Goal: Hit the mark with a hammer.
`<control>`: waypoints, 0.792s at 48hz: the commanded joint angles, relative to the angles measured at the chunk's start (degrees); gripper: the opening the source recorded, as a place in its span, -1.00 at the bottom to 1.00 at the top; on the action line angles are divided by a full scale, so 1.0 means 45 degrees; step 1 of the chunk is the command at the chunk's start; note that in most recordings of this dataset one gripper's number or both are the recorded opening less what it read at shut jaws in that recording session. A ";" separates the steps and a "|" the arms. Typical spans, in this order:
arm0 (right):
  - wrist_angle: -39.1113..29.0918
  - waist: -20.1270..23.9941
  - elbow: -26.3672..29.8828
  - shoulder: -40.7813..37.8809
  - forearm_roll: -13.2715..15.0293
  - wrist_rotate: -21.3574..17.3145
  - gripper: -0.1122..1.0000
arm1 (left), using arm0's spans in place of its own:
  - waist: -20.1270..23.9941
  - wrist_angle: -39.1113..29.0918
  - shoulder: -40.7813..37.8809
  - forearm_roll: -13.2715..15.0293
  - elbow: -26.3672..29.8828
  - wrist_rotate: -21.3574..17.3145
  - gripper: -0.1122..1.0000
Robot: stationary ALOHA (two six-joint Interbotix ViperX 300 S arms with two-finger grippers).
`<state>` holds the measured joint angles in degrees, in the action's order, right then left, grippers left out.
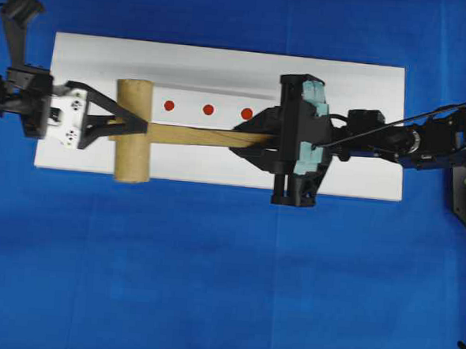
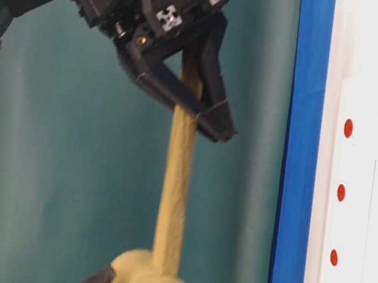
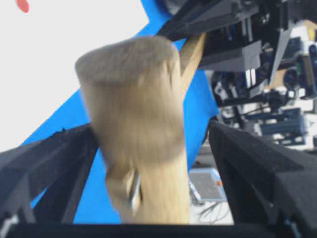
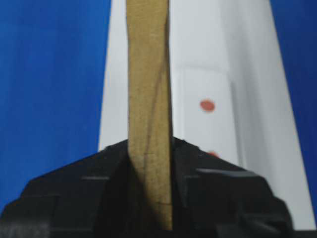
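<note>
So the right gripper [image 1: 255, 140] has its fingers clamped on the hammer [image 1: 133, 130] handle, head held out over the left end of the white board [image 1: 365, 80]. Left gripper [image 1: 121, 124] fingers are spread wide around the head, not gripping. No strike yet I'd say, the three red marks [image 1: 208, 109] sit beside the handle. Table-level view shows the hammer's up in the air, overhead doesn't.

a robotics lab bench: a blue cloth [image 1: 210, 284] covers the table, a white board [image 1: 364, 95] with red dots [image 1: 208, 109] lies under the hammer [image 1: 132, 141], and cables and equipment racks [image 3: 267, 99] stand behind its head.
</note>
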<state>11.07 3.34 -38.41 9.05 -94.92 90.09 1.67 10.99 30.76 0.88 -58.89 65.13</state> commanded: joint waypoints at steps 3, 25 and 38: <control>-0.0039 0.0000 -0.0156 0.0742 -0.0195 0.0039 -0.67 | 0.0137 -0.0254 0.0957 -0.0039 -0.0273 0.0000 0.73; -0.0176 0.0000 -0.0801 0.1445 -0.0820 0.0000 -0.67 | 0.0469 -0.1719 0.2949 -0.0078 -0.0996 -0.0039 0.72; -0.0723 0.0977 -0.0508 0.0898 -0.1738 -0.0508 -0.67 | 0.0918 -0.1758 0.3105 -0.0195 -0.1016 -0.2285 0.70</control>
<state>7.73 5.71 -42.80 13.18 -101.87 88.15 5.10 2.90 44.38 0.26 -64.16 58.45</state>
